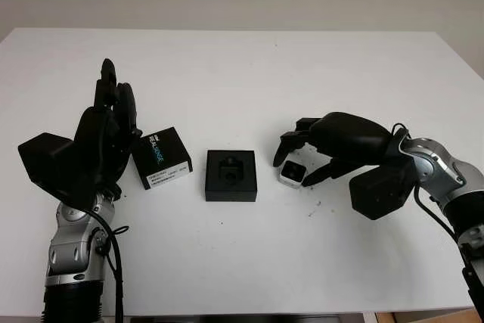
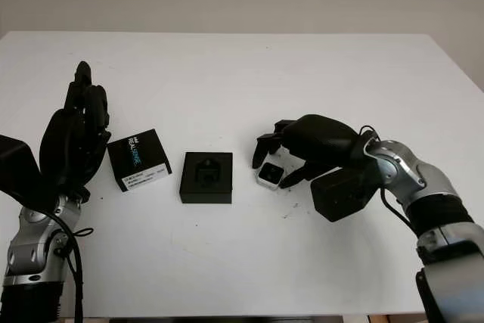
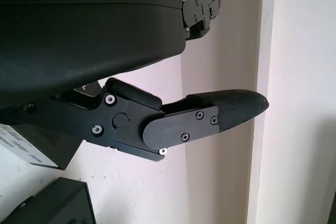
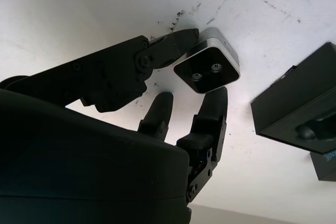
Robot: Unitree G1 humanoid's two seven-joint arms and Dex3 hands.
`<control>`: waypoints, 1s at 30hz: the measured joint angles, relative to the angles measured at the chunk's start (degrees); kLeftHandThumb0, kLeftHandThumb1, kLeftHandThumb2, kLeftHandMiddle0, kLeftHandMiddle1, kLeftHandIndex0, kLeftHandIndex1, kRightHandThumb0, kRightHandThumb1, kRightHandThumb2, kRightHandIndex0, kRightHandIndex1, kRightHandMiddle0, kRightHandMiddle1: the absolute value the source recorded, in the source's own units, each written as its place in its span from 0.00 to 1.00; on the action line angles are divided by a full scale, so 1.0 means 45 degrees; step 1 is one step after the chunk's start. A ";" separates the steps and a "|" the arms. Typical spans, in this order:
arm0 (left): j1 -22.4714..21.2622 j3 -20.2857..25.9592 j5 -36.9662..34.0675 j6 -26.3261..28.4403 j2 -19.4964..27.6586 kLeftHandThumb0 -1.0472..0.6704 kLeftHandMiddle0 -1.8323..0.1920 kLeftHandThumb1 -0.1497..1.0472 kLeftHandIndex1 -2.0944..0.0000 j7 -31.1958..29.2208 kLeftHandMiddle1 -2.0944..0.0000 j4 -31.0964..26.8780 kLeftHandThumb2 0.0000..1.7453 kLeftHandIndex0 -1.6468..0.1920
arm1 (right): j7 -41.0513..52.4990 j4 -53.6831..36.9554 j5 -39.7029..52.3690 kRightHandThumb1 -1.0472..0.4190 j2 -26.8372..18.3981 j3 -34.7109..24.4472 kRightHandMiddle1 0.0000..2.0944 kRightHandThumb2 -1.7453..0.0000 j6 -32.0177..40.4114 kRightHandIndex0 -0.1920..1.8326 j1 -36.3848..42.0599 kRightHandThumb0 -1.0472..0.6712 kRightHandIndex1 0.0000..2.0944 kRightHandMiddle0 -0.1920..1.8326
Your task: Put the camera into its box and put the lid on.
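Left hand (image 3: 157,77) hanging above white bench (image 3: 220,182), black shell taking up one side of view. One finger (image 3: 210,116) reaching out across view, textured tip, screws showing at knuckle plate. Second fingertip (image 3: 202,11) poking out past shell edge. Hand open, holding nothing. Black lid (image 3: 34,150) with white label strip lying on bench, partly hiding under hand's base. Corner of black box (image 3: 58,205) sitting near lid, apart from it. Pale wall (image 3: 304,77) rising beyond bench edge.
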 measured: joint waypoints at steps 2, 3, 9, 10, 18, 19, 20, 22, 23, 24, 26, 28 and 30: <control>0.0001 0.0001 0.0000 0.0000 0.0001 0.18 1.00 1.00 1.00 -0.0009 1.00 0.0000 0.37 1.00 | 0.0063 -0.0045 0.0065 0.10 0.0000 -0.0002 0.41 0.97 0.0064 0.22 0.0000 0.41 0.48 0.29; 0.0003 0.0000 0.0000 0.0000 0.0002 0.18 1.00 1.00 1.00 -0.0011 1.00 -0.0001 0.37 1.00 | 0.0063 -0.0062 0.0086 0.09 0.0000 -0.0004 0.44 0.97 0.0074 0.22 0.0001 0.42 0.49 0.29; 0.0037 -0.0004 0.0027 0.0001 0.0003 0.18 1.00 1.00 1.00 0.0001 1.00 -0.0031 0.38 1.00 | 0.0195 -0.0134 0.0216 0.06 0.0000 -0.0016 0.61 0.97 0.0174 0.21 0.0058 0.45 0.56 0.31; 0.0043 -0.0007 0.0031 0.0001 0.0005 0.18 1.00 1.00 1.00 0.0000 1.00 -0.0051 0.38 1.00 | 0.0215 -0.0159 0.0216 0.06 0.0000 -0.0015 0.62 0.97 0.0189 0.21 0.0058 0.45 0.56 0.31; 0.0045 0.0010 0.0024 -0.0002 0.0004 0.18 1.00 1.00 1.00 -0.0009 1.00 -0.0067 0.37 1.00 | 0.0293 -0.0227 0.0157 0.06 -0.0010 -0.0005 0.65 0.97 0.0236 0.20 0.0058 0.44 0.55 0.30; 0.0045 0.0009 0.0025 0.0002 0.0005 0.18 1.00 1.00 1.00 -0.0006 1.00 -0.0067 0.37 1.00 | 0.0269 -0.0244 0.0137 0.06 -0.0010 -0.0005 0.65 0.97 0.0261 0.20 0.0058 0.44 0.54 0.30; 0.0045 0.0009 0.0025 0.0002 0.0005 0.18 1.00 1.00 1.00 -0.0005 1.00 -0.0067 0.37 1.00 | 0.0257 -0.0265 0.0125 0.06 -0.0010 -0.0004 0.65 0.97 0.0299 0.20 0.0060 0.44 0.54 0.30; 0.0045 0.0009 0.0026 0.0005 0.0005 0.18 1.00 1.00 1.00 -0.0005 1.00 -0.0067 0.37 1.00 | 0.0259 -0.0361 0.0130 0.06 -0.0010 -0.0005 0.68 0.97 0.0429 0.18 0.0103 0.44 0.52 0.29; 0.0045 0.0008 0.0027 0.0008 0.0004 0.18 1.00 1.00 1.00 0.0005 1.00 -0.0067 0.37 1.00 | 0.0263 -0.0390 0.0181 0.06 -0.0009 -0.0019 0.69 0.97 0.0501 0.17 0.0143 0.44 0.52 0.28; 0.0045 0.0008 0.0027 0.0015 0.0004 0.18 1.00 1.00 1.00 0.0022 1.00 -0.0067 0.36 1.00 | 0.0266 -0.0402 0.0244 0.06 -0.0009 -0.0032 0.70 0.97 0.0568 0.17 0.0178 0.44 0.53 0.28; 0.0045 0.0002 0.0029 0.0008 0.0004 0.19 1.00 1.00 1.00 0.0028 1.00 -0.0067 0.36 1.00 | 0.0514 -0.0461 0.0788 0.05 0.0067 -0.0170 0.74 0.97 0.1045 0.14 0.0347 0.42 0.43 0.24; 0.0044 -0.0006 0.0031 0.0006 -0.0004 0.19 1.00 1.00 1.00 0.0079 1.00 -0.0067 0.36 1.00 | 0.1206 -0.0552 0.1929 0.04 0.0390 -0.0614 0.77 0.97 0.2248 0.16 0.0588 0.42 0.29 0.22; 0.0044 -0.0003 0.0024 0.0006 -0.0023 0.19 1.00 1.00 1.00 0.0116 1.00 -0.0067 0.35 1.00 | 0.1827 -0.0826 0.2906 0.03 0.0659 -0.1031 0.78 0.97 0.3442 0.18 0.0806 0.41 0.21 0.21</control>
